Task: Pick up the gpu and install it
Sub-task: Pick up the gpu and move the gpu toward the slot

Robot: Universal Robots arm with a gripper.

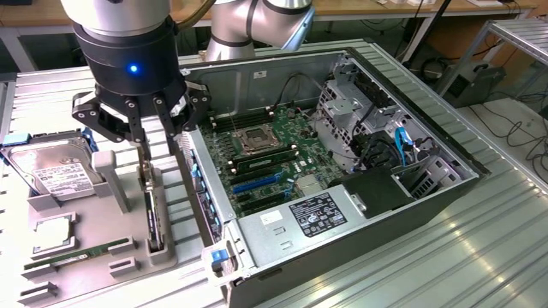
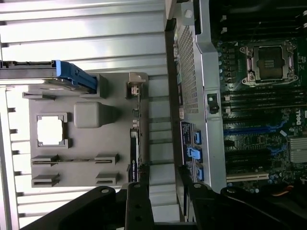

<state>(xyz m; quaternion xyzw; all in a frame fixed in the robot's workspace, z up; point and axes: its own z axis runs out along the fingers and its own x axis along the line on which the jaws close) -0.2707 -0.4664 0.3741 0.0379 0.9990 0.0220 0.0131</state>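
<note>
- Step in hand, as I judge it: approach for the pick. Nothing lifted, nothing installed.
- Gripper hangs over the tray at the exterior view's left, beside the open case. Fingers part open, nothing between them.
- Gpu stands on edge in a slot along the tray side nearest the case, silver bracket end up toward the gripper. In the wrist view it reads as a thin dark strip.
- Fingertips sit near the card's upper end. Touching or just clear: cannot tell. In the wrist view the strip runs toward one finger rather than the middle of the gap, so centring looks doubtful.
- Hard drive and memory stick lie on the same tray, well apart from the fingers.
- Board in the case lies exposed; blue slot bare, no card seated.
- A pick here calls for the fingers straddling the thin card squarely, one per face, low enough to bite past the edge, then a straight pull out of the slot.
- Risk, as I judge it: an off-centre close would tilt the card or jam it against the slot wall.
</note>
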